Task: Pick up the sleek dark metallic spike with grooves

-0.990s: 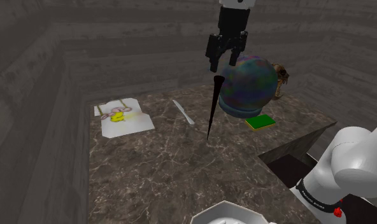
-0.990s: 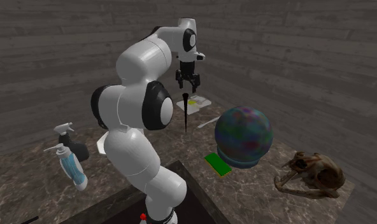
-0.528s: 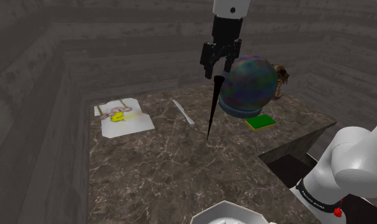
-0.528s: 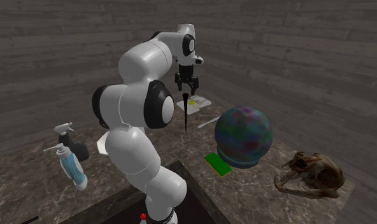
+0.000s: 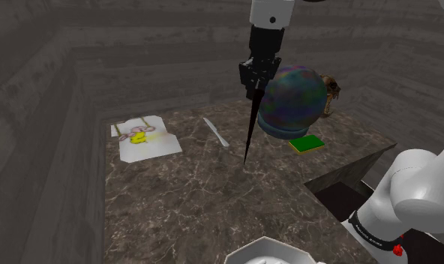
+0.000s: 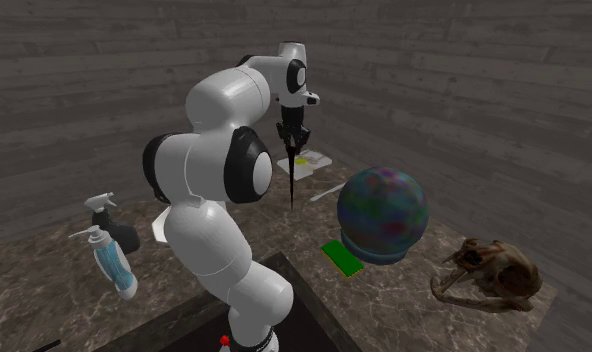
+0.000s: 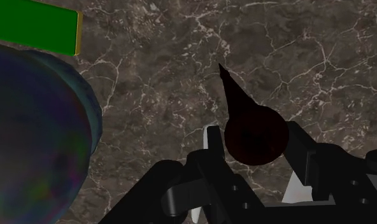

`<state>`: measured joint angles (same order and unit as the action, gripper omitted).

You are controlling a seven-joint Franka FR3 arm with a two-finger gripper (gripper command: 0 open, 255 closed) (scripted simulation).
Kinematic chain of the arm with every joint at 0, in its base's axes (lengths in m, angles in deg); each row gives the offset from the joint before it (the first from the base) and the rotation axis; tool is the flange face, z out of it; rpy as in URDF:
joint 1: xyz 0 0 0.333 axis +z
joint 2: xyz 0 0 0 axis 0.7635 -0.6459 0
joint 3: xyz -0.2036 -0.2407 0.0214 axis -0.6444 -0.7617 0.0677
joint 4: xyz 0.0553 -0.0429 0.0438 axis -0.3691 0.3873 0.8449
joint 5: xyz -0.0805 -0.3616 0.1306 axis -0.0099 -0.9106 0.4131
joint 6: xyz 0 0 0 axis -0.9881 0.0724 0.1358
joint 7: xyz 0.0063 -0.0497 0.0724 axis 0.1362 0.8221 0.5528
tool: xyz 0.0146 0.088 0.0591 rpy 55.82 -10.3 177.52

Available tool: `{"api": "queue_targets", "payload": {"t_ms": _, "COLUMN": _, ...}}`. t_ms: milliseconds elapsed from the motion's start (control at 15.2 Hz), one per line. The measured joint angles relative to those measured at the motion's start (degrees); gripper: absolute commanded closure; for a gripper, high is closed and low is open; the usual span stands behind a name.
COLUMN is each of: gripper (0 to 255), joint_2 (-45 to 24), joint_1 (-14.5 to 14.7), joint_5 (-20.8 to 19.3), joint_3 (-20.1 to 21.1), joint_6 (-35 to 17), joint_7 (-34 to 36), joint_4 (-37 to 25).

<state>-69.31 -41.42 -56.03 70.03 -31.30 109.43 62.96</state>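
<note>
Claw (image 5: 256, 84) directly above the table (image 5: 183, 202), pointing straight down. Fingers drawn in close on the thick upper end of the spike (image 5: 249, 127); in the wrist view its round dark head (image 7: 251, 130) sits between my two fingers, clasped.

Spike: slim, black, tapering. It stands nearly upright, point down on the dark marbled table top.

Just beside the spike, toward the shoulder view's right: a large sphere (image 5: 292, 97), mottled blue, green and purple. A flat green block (image 5: 307, 144) lies at its foot.

Toward the shoulder view's left: a thin white strip (image 5: 216, 133) flat on the table, close to the spike. Farther that way, a white sheet (image 5: 145, 139) with a yellow shape on it.

Second exterior view: a brown skull (image 6: 489, 275) beyond the sphere, a spray bottle (image 6: 112, 255) behind my arm.
</note>
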Motion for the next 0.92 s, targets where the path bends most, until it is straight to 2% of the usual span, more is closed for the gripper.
{"api": "queue_targets", "payload": {"t_ms": 396, "gripper": 255, "joint_2": -0.1, "joint_1": 0.01, "joint_5": -0.01, "joint_3": 0.04, "joint_6": 0.43, "joint_7": 0.08, "joint_4": -0.5}}
{"api": "queue_targets", "payload": {"t_ms": 924, "gripper": 255, "joint_2": -1.95, "joint_1": -0.11, "joint_5": -0.36, "joint_3": 0.06, "joint_6": 6.41, "joint_7": 0.42, "joint_4": -8.3}}
